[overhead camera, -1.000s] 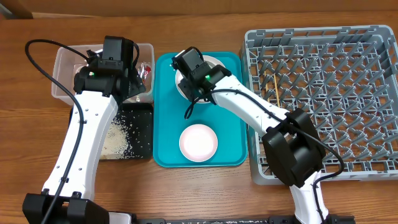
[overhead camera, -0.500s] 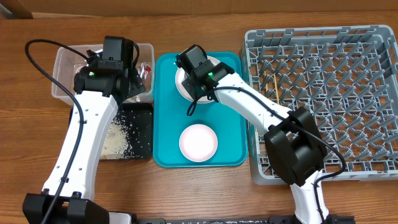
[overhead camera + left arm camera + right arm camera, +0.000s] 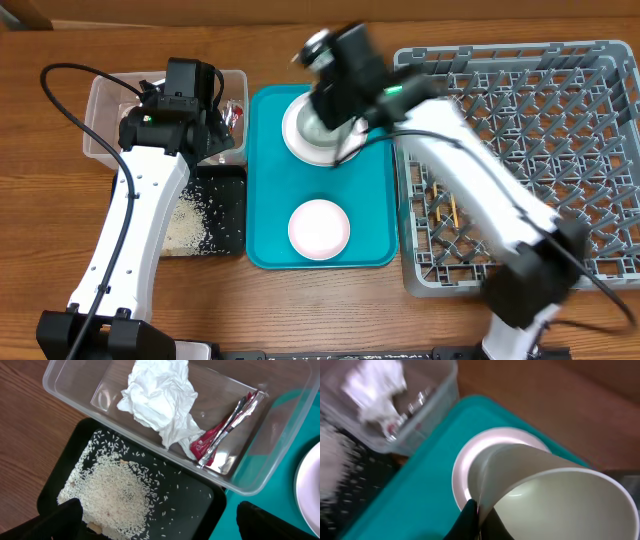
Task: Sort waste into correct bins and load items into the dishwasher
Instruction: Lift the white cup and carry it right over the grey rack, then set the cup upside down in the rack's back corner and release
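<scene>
My right gripper is shut on the rim of a white cup and holds it tilted above the round white plate on the teal tray. In the overhead view the right gripper is blurred over the plate. A second white plate sits on the tray's near half. My left gripper is open and empty over the black tray of rice. The clear tub holds the tissue and red wrapper. The cup is in view.
The teal tray lies between the bins and the grey dish rack on the right. Chopsticks lie in the rack's left part. The left arm stretches over the black tray. Bare wood runs along the front.
My right arm has swung up and to the right, lifting the cup off the plate; it is blurred with motion. The left arm has not moved.
</scene>
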`<state>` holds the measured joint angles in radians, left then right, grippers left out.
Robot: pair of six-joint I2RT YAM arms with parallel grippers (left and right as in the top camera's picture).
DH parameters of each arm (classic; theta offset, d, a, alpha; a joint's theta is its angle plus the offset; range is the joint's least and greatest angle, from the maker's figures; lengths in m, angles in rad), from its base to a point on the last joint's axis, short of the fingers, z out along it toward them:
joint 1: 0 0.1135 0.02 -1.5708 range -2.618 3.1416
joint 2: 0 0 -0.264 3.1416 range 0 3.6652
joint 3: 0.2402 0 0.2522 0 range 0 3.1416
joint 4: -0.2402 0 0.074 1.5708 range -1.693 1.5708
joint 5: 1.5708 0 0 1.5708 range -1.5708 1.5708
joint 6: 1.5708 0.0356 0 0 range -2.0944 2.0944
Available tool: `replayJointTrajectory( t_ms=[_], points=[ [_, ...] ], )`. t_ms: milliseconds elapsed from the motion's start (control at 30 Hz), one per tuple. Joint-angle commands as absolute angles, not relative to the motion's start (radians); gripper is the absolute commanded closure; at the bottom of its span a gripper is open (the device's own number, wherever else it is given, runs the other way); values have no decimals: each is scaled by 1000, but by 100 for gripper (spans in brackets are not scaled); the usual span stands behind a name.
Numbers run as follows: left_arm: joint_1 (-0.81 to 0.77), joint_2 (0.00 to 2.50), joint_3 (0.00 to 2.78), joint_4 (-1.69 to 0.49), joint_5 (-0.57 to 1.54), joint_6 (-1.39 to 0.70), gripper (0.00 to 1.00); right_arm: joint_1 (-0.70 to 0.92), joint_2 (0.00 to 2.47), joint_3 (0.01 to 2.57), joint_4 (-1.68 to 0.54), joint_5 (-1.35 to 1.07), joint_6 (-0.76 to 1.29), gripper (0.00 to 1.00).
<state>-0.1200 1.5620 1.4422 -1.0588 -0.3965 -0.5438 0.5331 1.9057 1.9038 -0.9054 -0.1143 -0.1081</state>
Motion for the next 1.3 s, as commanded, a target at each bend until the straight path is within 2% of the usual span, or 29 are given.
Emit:
replayJointTrajectory(
  t_ms=[0, 267, 500, 1033, 1267],
  points=[
    [-125, 1557, 1454, -1058, -399, -531, 0, 389, 1812, 1940, -920, -392, -106, 96],
    [-125, 1557, 1454, -1058, -399, -531, 0, -24, 1868, 1935, -981, -1137, -183, 96],
    [-125, 1558, 1454, -1058, -399, -531, 0, -167, 2007, 1935, -974, -1446, -222, 96],
    [-125, 1557, 1454, -1058, -399, -531, 0, -174, 2315, 1931, -976, -1475, -236, 96],
    [-124, 1558, 1454, -1058, -399, -531, 0, -179, 2341, 1931, -1021, -1331, -237, 96]
  ],
)
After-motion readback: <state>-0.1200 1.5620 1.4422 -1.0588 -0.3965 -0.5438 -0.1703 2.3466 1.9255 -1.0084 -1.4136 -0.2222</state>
